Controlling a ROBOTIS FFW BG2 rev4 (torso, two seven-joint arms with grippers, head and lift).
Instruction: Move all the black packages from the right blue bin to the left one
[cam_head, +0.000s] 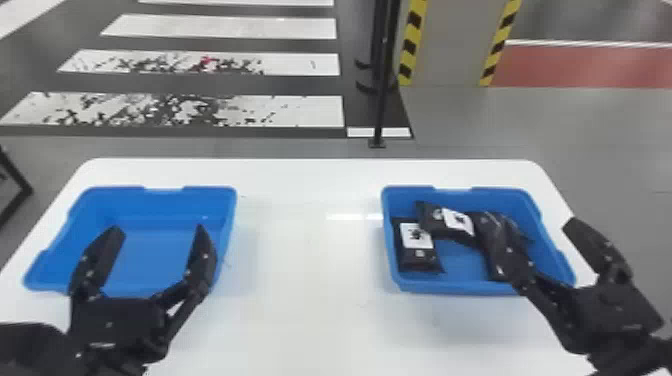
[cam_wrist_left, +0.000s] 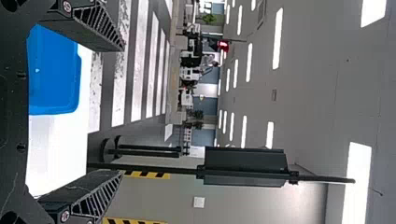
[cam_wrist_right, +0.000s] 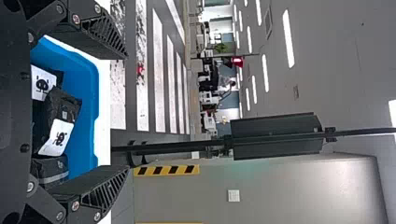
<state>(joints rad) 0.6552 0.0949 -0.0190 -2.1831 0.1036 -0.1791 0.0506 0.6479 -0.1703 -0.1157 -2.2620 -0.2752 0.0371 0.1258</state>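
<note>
Several black packages lie in the right blue bin (cam_head: 462, 287): one flat at its left (cam_head: 419, 257), another with a white label (cam_head: 442, 222) leaning across the middle, and more at the right (cam_head: 492, 245). The left blue bin (cam_head: 142, 217) holds no package. My left gripper (cam_head: 159, 232) stands open over the left bin's near part. Spread wide, my right gripper (cam_head: 540, 240) is at the right bin's right side, its left finger in front of the right-hand packages. In the left wrist view my left gripper (cam_wrist_left: 122, 109) has nothing between its fingers; in the right wrist view my right gripper (cam_wrist_right: 126, 114) is empty too.
Both bins stand on a white table (cam_head: 305, 260) with a wide gap between them. Beyond the table's far edge, a thin black post (cam_head: 382, 90) rises from the floor, near a pillar (cam_head: 447, 45) with yellow and black stripes.
</note>
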